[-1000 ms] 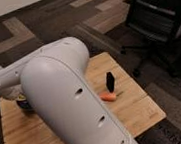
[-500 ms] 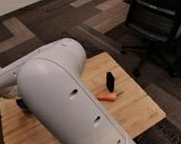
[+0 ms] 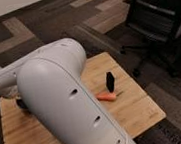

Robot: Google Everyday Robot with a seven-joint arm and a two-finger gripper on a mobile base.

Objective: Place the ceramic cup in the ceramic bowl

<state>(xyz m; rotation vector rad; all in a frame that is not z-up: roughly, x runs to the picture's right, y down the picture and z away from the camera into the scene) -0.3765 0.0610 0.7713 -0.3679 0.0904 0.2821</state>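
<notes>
My bulky white arm (image 3: 56,91) fills the foreground and covers most of the left half of a light wooden table (image 3: 134,108). My pincer (image 3: 21,103) is low over the table's left side. Only a dark bit of it shows past the arm, and I cannot tell whether it is spread or closed. The ceramic bowl and cup are hidden from view. An orange carrot (image 3: 106,97) lies just beside a small upright black object (image 3: 109,82). A black office chair (image 3: 159,11) stands on patterned carpet (image 3: 37,23).

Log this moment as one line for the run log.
arm: covers left tabletop | gripper: barely visible | bowl, cup: not visible | carrot: on wooden table, beside upright black object
</notes>
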